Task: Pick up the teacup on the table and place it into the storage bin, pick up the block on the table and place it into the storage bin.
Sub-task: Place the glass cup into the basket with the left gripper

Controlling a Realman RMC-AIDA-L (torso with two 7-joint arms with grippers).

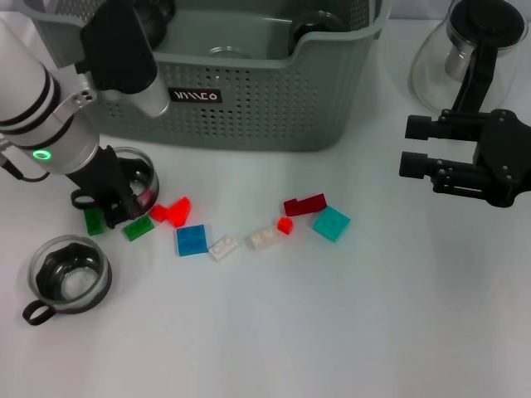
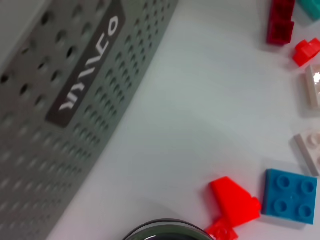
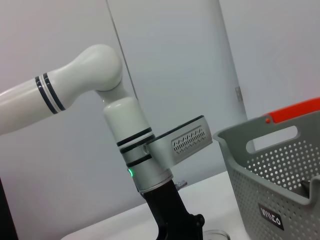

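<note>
My bin fills the upper middle of the head view. My left tool, mid-left, reaches down, clenched on a teacup rim on the tabletop. My right tool, released, hovers mid-right. A second teacup sits lower left; blocks lie scattered centre. The left wrist view shows the bin's side, blocks and just a sliver of the cup's rim.

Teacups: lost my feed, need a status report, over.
Left gripper down at teacup beside storage bin. Right gripper parked, open, by glass teapot. Second teacup untouched. Blocks crowd the cup.
</note>
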